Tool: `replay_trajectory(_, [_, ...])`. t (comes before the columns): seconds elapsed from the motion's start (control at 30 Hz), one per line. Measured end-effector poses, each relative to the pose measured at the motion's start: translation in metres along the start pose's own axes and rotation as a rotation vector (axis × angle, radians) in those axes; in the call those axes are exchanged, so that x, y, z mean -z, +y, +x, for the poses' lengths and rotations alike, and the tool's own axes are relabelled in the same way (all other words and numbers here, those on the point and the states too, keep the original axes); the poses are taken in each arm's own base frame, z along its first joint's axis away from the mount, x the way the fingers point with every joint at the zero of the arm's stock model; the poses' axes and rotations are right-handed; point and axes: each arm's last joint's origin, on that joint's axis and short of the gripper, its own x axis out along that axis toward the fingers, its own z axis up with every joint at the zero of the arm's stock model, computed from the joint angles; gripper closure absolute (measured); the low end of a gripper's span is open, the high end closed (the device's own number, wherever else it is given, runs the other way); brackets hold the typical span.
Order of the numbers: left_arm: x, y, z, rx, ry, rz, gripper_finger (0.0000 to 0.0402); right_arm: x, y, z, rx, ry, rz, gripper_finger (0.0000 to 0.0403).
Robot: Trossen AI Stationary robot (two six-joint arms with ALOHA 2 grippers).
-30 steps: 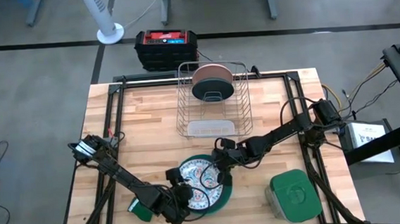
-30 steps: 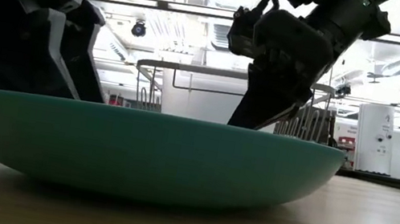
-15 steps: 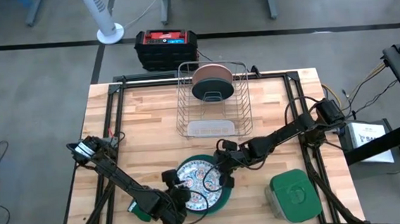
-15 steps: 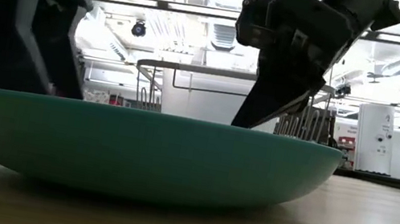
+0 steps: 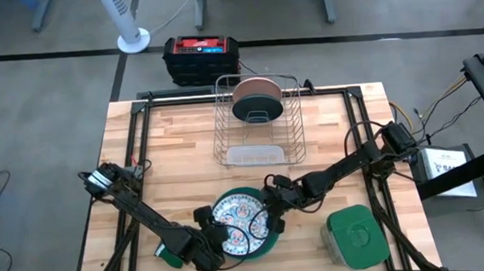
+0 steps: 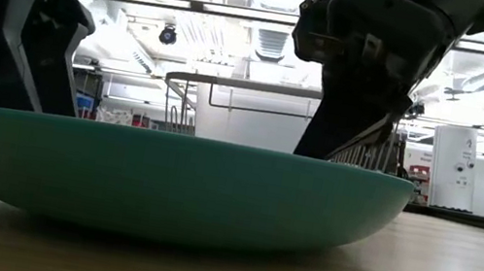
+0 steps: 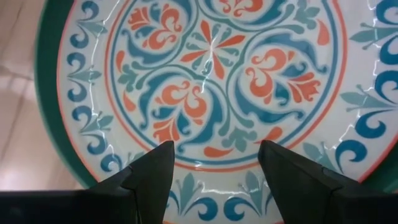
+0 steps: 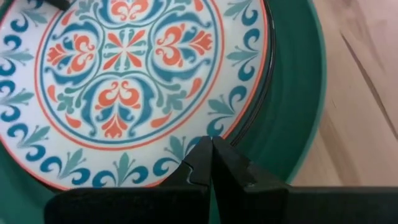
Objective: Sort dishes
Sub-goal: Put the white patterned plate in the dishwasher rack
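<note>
A white plate with blue-red ornament (image 5: pixel 241 224) lies inside a teal-green plate (image 5: pixel 269 240) on the table's near middle. In the low view the teal-green plate (image 6: pixel 165 182) rests on its base. My left gripper (image 7: pixel 214 174) is open, its fingers astride the ornamented plate's near-left border (image 7: pixel 211 186); whether they touch it I cannot tell. My right gripper (image 8: pixel 211 152) is shut, its tip at that plate's right rim. A salmon-pink plate (image 5: pixel 256 88) and a dark teal plate (image 5: pixel 259 109) stand on edge in the wire rack (image 5: pixel 224 128). My right gripper sets its shut fingertips (image 8: pixel 202 158) against the ornamented plate's rim (image 8: pixel 186 146) on the plate's right side, where it meets the teal-green plate. The fingers slant down from the table's right. The plate lies flat in the teal-green plate.
A square green-lidded container (image 5: pixel 354 234) stands near the right gripper at the near right. A small green sponge (image 5: pixel 168 253) lies under the left arm by the near edge. The wire rack fills the far middle; bare wood lies to its left and right.
My right gripper has slid along the plates' right side toward the table's near edge, staying shut and rolling a little. My left wrist has turned somewhat over the plate's near-left border, its fingers still apart. Both plates lie flat as before.
</note>
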Motion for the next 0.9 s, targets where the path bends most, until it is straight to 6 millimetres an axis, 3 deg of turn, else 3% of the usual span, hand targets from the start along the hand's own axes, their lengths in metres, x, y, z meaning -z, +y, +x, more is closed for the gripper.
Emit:
replay_trajectory(0.37, [0.003,-0.003,0.006,0.035,-0.018,-0.020,0.0169,0.000,0.001,0.002,-0.008,-0.003,0.130,0.0392])
replay_trajectory(0.9, [0.014,-0.005,0.023,0.107,-0.159,-0.095,0.0169,-0.001,0.003,0.004,-0.024,-0.016,0.191,0.0239])
